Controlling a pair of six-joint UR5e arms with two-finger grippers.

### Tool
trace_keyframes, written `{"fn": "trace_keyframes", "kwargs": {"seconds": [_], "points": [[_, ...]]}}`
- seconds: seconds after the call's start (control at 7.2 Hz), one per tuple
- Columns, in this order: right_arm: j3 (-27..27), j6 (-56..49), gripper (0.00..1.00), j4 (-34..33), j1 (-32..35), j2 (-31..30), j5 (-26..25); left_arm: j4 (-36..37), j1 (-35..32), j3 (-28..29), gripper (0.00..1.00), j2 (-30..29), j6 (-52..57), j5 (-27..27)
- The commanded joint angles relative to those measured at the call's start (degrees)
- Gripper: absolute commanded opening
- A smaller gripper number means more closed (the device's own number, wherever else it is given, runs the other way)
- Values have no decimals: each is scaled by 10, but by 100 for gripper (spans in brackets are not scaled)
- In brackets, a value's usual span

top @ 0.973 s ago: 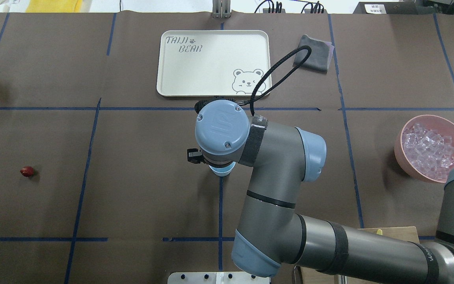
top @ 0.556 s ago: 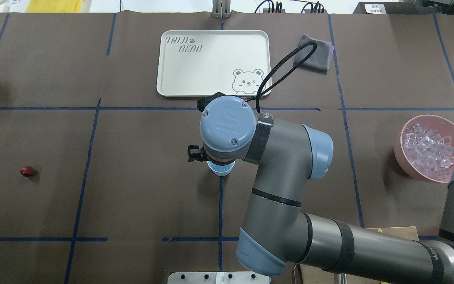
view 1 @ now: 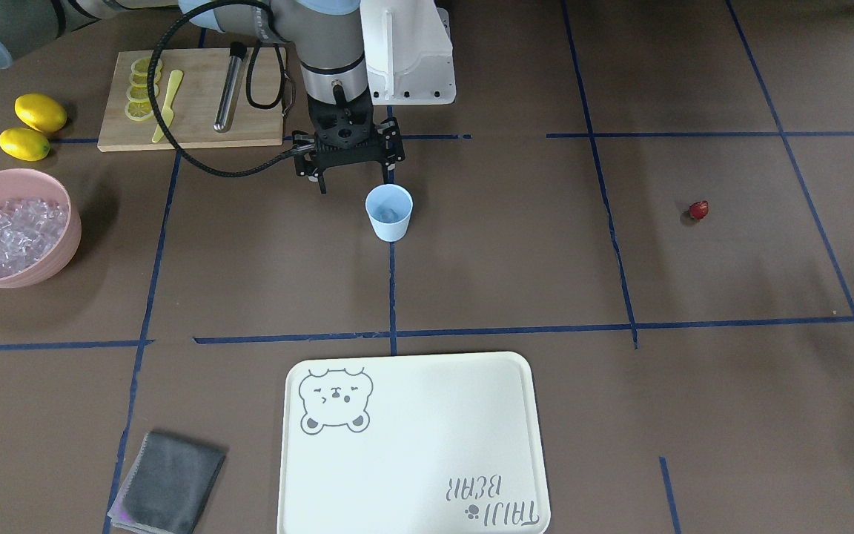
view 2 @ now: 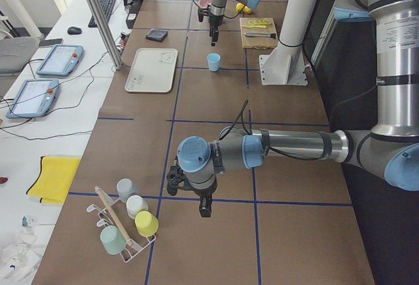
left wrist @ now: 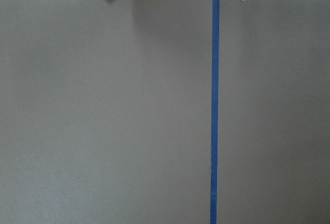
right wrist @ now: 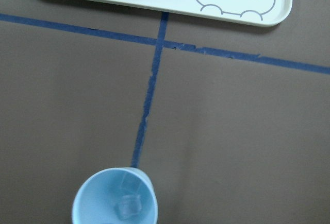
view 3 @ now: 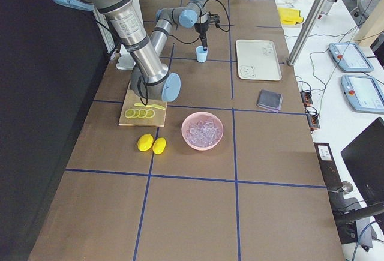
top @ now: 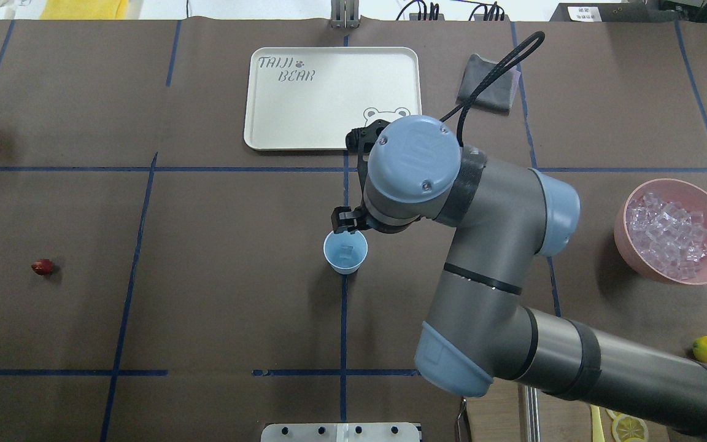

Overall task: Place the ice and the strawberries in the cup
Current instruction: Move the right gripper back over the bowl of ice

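Right gripper (view 1: 354,180) has its fingers spread wide with nothing between them. It hangs above the table close by the cup (view 1: 390,226), not touching it. Cup stands upright on a blue tape line mid-table, with one ice cube (right wrist: 129,206) sitting at the bottom. The other ice (view 1: 6,236) is piled in the pink bowl (view 1: 45,268) way off on the robot's right, near two lemons (view 1: 40,113). Strawberry (view 1: 698,211) lies alone on the table far out on the left side, well apart from the cup. Left gripper (view 2: 204,206) only turns up in the side view, hovering near a cup rack (view 2: 124,229), so can't tell if it's spread or clenched.
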Motion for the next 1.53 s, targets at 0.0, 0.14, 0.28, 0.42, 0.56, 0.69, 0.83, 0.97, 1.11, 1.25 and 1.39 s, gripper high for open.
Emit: {"fn": "trace_keyframes", "kwargs": {"seconds": [0.0,0.14,0.28,0.42,0.56,0.69,0.83,0.97,1.11,1.25,1.39], "points": [[43,-190,100,3,89,-56,90,0,0,0,100,0,0,0],[51,-273,100,6,131,-83,132,-1,0,0,100,0,0,0],[66,-326,100,8,155,-126,143,-1,0,1,100,0,0,0],[82,-391,100,12,179,-169,146,-2,1,1,100,0,0,0],[84,-426,100,28,211,-207,182,-3,1,0,100,0,0,0],[84,-450,100,59,240,-256,210,-4,1,0,100,0,0,0],[84,-449,100,100,257,-303,217,-4,1,0,100,0,0,0],[83,-446,100,118,278,-341,229,-4,1,-2,100,0,0,0],[83,-444,100,136,292,-379,232,-4,1,-2,100,0,0,0],[81,-434,99,161,293,-415,231,-4,1,-3,100,0,0,0],[61,-432,97,202,294,-438,231,-4,1,-3,100,0,0,0]]}}
